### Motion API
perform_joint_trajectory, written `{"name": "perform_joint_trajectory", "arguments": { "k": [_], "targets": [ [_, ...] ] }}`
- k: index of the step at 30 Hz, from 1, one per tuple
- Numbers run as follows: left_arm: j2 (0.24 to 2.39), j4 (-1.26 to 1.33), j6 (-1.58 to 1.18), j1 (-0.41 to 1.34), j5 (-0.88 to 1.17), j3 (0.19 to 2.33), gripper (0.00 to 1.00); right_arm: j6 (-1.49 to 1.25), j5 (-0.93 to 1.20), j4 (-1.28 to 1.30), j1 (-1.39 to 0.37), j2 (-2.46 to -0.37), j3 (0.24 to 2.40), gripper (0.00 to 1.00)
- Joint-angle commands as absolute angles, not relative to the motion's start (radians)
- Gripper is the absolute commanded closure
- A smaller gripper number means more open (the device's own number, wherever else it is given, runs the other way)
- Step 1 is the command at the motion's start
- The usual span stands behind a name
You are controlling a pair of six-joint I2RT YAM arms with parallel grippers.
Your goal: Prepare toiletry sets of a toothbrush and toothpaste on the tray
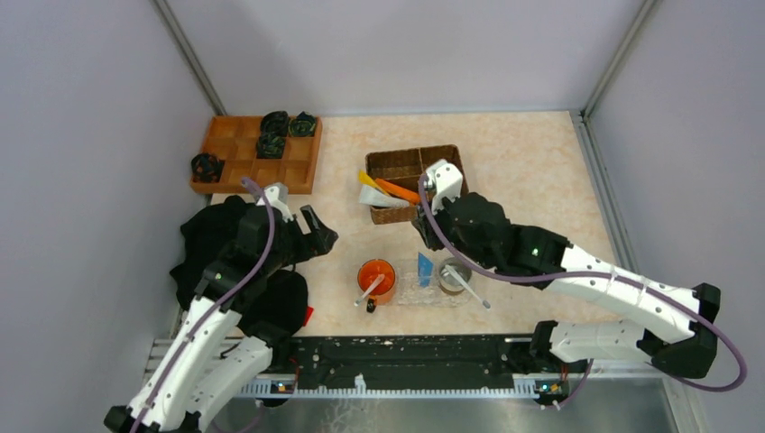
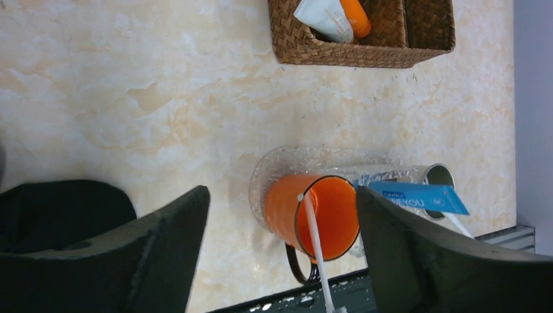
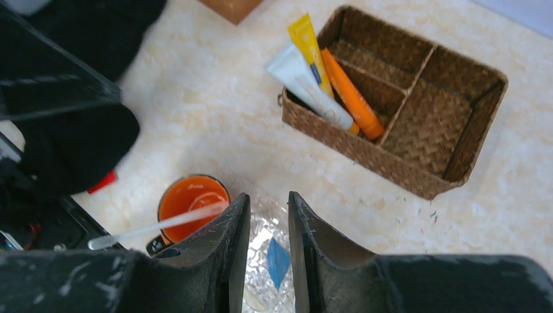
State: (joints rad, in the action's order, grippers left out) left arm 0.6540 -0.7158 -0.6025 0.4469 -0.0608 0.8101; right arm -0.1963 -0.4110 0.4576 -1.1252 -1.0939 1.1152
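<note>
The clear bumpy tray (image 1: 410, 293) (image 2: 287, 160) (image 3: 261, 225) lies near the table's front edge. On it stand an orange mug (image 1: 376, 277) (image 2: 332, 215) with a white toothbrush (image 1: 370, 290) (image 2: 314, 235) (image 3: 156, 225) and a steel cup (image 1: 449, 273) (image 2: 442, 175) with another toothbrush (image 1: 471, 290). A blue toothpaste tube (image 1: 424, 268) (image 2: 417, 195) (image 3: 278, 261) rests between mug and cup. My right gripper (image 1: 424, 239) (image 3: 268, 195) hovers above that tube, jaws parted, touching nothing. My left gripper (image 1: 316, 236) (image 2: 282, 195) is wide open left of the mug, empty.
A wicker basket (image 1: 424, 167) (image 2: 352, 55) (image 3: 430, 130) behind the tray holds yellow (image 3: 306, 39), white (image 3: 303, 81) and orange (image 3: 349, 98) tubes. An orange wooden compartment tray (image 1: 257, 167) with black items sits far left. Black cloth (image 1: 207, 262) lies under the left arm.
</note>
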Motion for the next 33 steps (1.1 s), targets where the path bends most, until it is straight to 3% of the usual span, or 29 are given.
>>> {"name": "perform_joint_trajectory", "arguments": {
  "k": [1, 4, 10, 22, 31, 33],
  "targets": [
    [0.779, -0.533, -0.558, 0.444, -0.034, 0.797, 0.20, -0.189, -0.435, 0.501, -1.135, -1.094, 1.194, 0.72],
    [0.874, -0.398, -0.535, 0.444, -0.022, 0.783, 0.31, -0.223, -0.402, 0.489, -1.135, -1.049, 1.159, 0.72],
    [1.043, -0.101, -0.461, 0.444, 0.103, 0.697, 0.20, -0.286, -0.380, 0.494, -1.136, -0.938, 1.045, 0.72],
    [1.307, 0.239, -0.353, 0.443, 0.040, 0.711, 0.28, -0.323, -0.368, 0.561, -1.135, -0.801, 0.956, 0.73],
    [1.520, 0.239, -0.321, 0.443, -0.041, 0.863, 0.44, -0.334, -0.387, 0.626, -1.136, -0.710, 0.914, 0.74],
    [1.540, 0.233, -0.323, 0.443, -0.047, 0.886, 0.55, -0.337, -0.393, 0.631, -1.135, -0.698, 0.902, 0.75]
  ]
}}
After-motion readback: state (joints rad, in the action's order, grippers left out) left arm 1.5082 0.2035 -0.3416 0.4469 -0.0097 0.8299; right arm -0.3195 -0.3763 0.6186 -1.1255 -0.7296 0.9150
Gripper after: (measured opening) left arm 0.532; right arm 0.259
